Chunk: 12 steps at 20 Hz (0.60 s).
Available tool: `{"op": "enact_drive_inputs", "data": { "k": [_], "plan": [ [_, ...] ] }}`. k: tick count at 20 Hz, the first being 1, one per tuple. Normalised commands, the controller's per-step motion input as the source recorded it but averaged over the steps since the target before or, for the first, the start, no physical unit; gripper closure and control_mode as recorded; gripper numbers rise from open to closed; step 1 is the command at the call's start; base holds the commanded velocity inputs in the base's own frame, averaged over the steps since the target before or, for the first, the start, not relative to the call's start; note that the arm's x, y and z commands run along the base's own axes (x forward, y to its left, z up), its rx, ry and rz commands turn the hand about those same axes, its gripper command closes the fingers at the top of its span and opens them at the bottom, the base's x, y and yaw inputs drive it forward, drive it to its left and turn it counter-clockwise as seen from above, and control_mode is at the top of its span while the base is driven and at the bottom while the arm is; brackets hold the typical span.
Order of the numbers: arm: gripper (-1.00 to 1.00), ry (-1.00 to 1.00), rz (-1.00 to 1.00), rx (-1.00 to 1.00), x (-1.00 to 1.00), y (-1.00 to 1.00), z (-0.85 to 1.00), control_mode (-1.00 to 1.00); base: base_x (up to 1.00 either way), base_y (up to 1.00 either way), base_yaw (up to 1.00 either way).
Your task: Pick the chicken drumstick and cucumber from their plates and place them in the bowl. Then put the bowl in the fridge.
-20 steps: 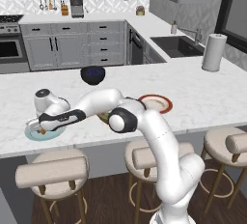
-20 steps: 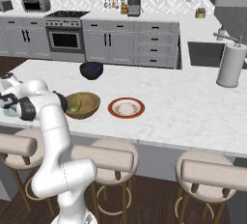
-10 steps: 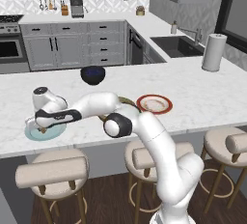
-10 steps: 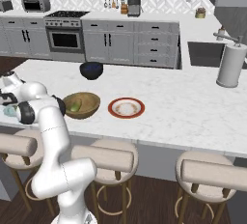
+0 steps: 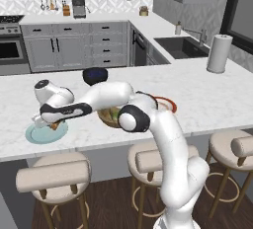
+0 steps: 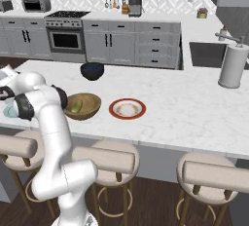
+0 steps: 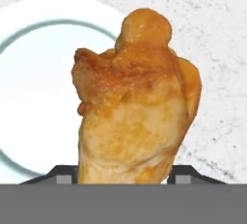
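The tabletop (image 5: pixel 207 99) is white marble with grey veins. On it, near the front edge at the left, lies a light blue plate (image 5: pixel 41 134). Toward the middle stands a wooden bowl (image 6: pixel 83 106), and just beside it, on its right, a white plate with a red-orange rim (image 6: pixel 127 108). Behind the wooden bowl, a little apart, stands a small dark blue bowl (image 6: pixel 92 70). Far to the right, well apart from the rest, a paper towel roll (image 6: pixel 233 67) stands upright.
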Motion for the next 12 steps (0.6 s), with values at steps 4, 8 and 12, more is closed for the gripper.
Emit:
{"op": "enact_drive_inputs", "data": {
  "k": [4,8,12],
  "plan": [
    [1.00,-0.21,-0.17,0.10,0.01,-1.00,0.75,-1.00,0.00,0.00,0.00],
    [1.00,-0.09,-0.25,0.11,0.24,-1.00,0.69,-1.00,0.00,0.00,0.00],
    [1.00,0.03,-0.32,0.08,0.32,-1.00,0.07,-1.00,0.00,0.00,0.00]
  ]
}}
